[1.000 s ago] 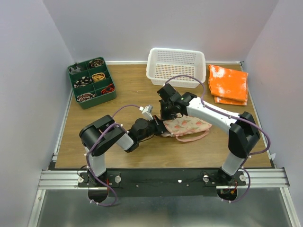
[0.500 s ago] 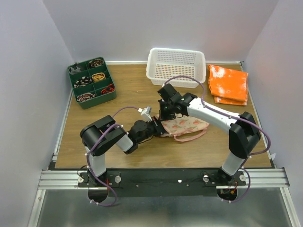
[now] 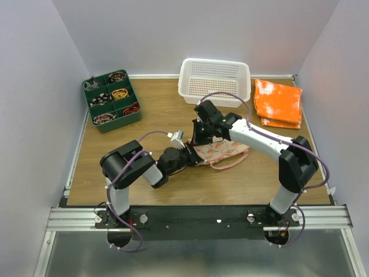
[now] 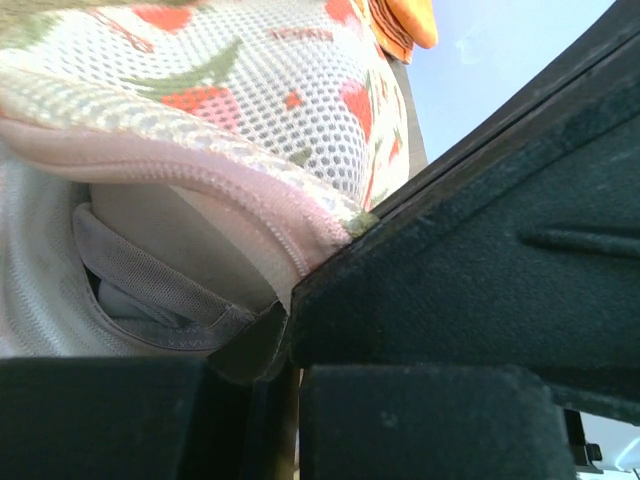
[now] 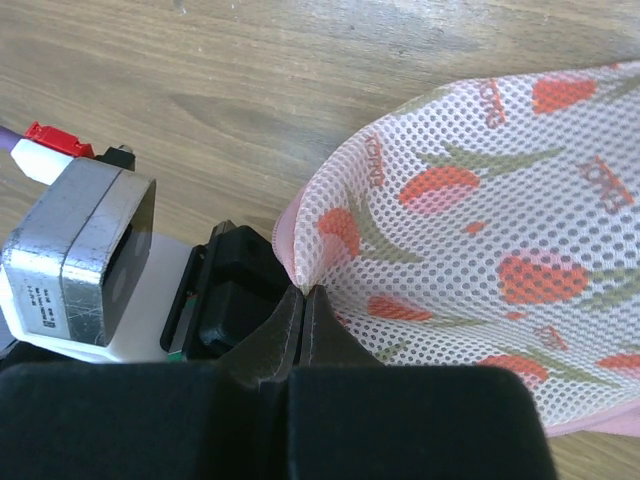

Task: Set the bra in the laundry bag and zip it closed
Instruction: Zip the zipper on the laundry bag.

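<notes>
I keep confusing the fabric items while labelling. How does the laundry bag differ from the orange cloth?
The laundry bag is pale pink mesh with a red-and-green print; the orange cloth is orange with white blotches. The laundry bag lies centrally, its edge pinched by the right pincer; the orange cloth lies folded and untouched in the far right corner. Both are soft fabric.

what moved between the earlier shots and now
The right claw, shut on the bag's mesh flap, moved a little away and to the left, and the bag's right end slid left with it. The left claw stayed at the bag's left rim. No new grasp or release shows. The basket, orange cloth and green tray did not move.
</notes>
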Robot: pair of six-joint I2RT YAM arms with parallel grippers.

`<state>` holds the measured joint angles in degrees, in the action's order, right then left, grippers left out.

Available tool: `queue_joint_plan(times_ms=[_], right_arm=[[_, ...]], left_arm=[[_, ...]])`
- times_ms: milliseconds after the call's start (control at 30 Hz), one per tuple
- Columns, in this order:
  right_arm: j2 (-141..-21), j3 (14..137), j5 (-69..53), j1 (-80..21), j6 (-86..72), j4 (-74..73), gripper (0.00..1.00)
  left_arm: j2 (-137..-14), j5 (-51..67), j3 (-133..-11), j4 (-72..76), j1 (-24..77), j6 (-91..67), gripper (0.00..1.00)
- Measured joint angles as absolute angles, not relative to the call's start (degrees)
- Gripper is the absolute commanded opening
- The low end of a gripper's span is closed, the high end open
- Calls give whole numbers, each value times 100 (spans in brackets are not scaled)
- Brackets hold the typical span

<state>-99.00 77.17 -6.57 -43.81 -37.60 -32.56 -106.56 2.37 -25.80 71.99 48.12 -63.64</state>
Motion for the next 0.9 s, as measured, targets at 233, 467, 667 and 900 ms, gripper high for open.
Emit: queue_joint_plan(times_ms=[233, 467, 667, 900], right_arm=[[-9904, 7588, -694, -4375, -3791, -2945, 1], [-9981, 7579, -670, -4375, -3848, -2794, 15], [-9985, 7649, -311, -4445, -3854, -2974, 59], [-9815, 7697, 366, -4558, -3988, -3282, 63]], left_arm=[[-10785, 189, -2644, 7214, 4812, -6368, 8], [-10842, 86, -2663, 7190, 4807, -6407, 13], [-10796, 30, -2620, 7122, 4807, -6401, 24], [-10628, -84, -2532, 7061, 4799, -6364, 36]])
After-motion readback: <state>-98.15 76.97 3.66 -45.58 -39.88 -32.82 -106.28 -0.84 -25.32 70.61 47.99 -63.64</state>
